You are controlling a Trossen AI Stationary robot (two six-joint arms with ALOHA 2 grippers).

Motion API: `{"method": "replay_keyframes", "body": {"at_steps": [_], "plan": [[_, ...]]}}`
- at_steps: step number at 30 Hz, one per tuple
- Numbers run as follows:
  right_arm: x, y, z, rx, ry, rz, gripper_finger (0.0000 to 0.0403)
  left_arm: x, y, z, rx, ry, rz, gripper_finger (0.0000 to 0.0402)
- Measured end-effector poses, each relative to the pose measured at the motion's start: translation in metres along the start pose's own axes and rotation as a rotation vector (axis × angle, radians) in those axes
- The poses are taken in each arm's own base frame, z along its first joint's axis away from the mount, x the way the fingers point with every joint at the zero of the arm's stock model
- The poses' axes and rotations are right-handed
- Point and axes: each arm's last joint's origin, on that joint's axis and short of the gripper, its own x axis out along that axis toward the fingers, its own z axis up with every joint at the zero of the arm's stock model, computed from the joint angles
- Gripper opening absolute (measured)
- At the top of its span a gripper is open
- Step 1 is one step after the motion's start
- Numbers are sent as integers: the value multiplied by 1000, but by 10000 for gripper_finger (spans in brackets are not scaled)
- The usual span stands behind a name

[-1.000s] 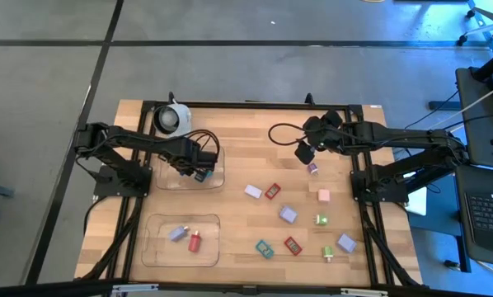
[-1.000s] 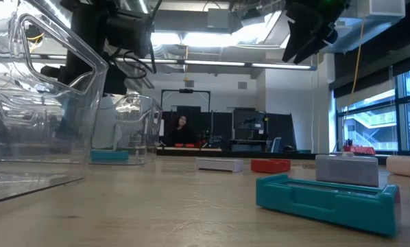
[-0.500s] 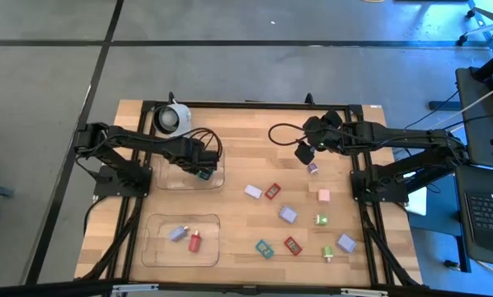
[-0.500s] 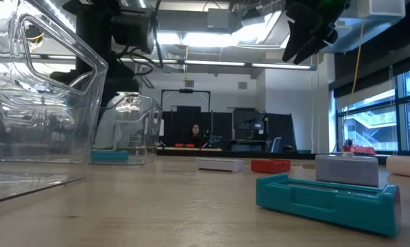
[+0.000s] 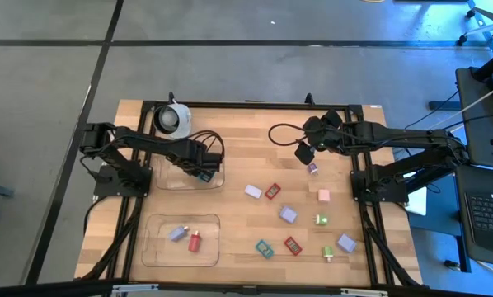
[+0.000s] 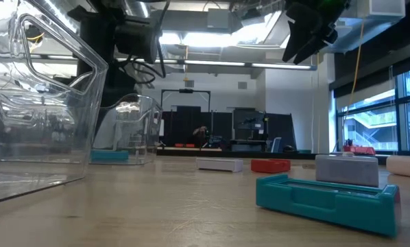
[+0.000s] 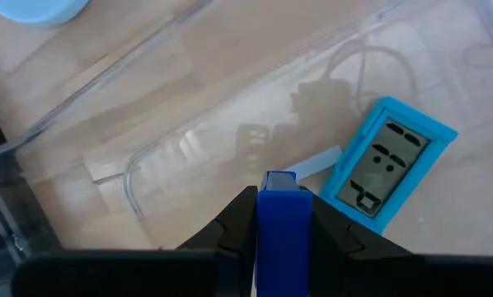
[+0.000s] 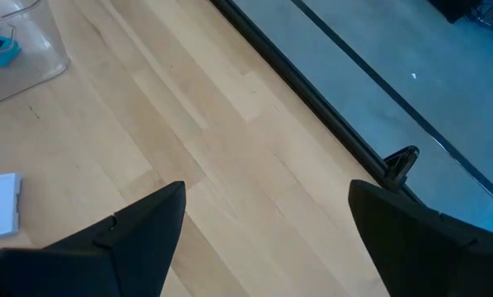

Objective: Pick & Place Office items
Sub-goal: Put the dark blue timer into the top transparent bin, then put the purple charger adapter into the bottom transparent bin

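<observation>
One small blue piece (image 7: 284, 227) sits clamped between the fingers of the left tool (image 5: 202, 171), which hangs over the upper clear tray (image 5: 166, 183) at the left of the table (image 5: 246, 132); the wrist view shows a teal-blue piece (image 7: 384, 162) already lying flat on that tray's floor, just ahead of the held one; so the step in hand looks like a drop into this tray, and doing it well probably means bringing the piece down low inside the clear walls, a little aside from the teal-blue one so the two do not stack, then parting the fingers only when it is near the floor, since so light a block could bounce or tip out from a height; a straight lift afterwards would keep the fingers from catching the tray's rim and dragging it; the right tool (image 5: 304, 153) waits with its fingers spread wide and empty above the table's far right part, near a lavender piece (image 5: 312, 168); the other pieces, among them a red one (image 5: 272, 191), a pink one (image 5: 323, 195) and a green one (image 5: 321, 219), lie scattered on the right half of the table; the lower tray (image 5: 157, 252) holds two more.
</observation>
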Motion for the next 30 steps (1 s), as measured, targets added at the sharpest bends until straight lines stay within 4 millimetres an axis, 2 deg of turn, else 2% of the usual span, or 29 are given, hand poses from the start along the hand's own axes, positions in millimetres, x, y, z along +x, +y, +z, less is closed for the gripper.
{"method": "replay_keyframes", "body": {"at_steps": [6,16,20,24,30], "plan": [[0,0,0,-1,0,0,343,0,0,0,-4,-4,1,84],[0,0,0,-26,0,0,343,-1,1,0,41,51,-18,166],[0,0,0,-25,1,-2,343,-17,2,6,73,58,-13,193],[3,-5,0,3,15,-18,343,-42,2,14,106,50,-10,208],[14,-27,-6,160,168,-44,343,-81,0,29,132,-33,-44,212]]}}
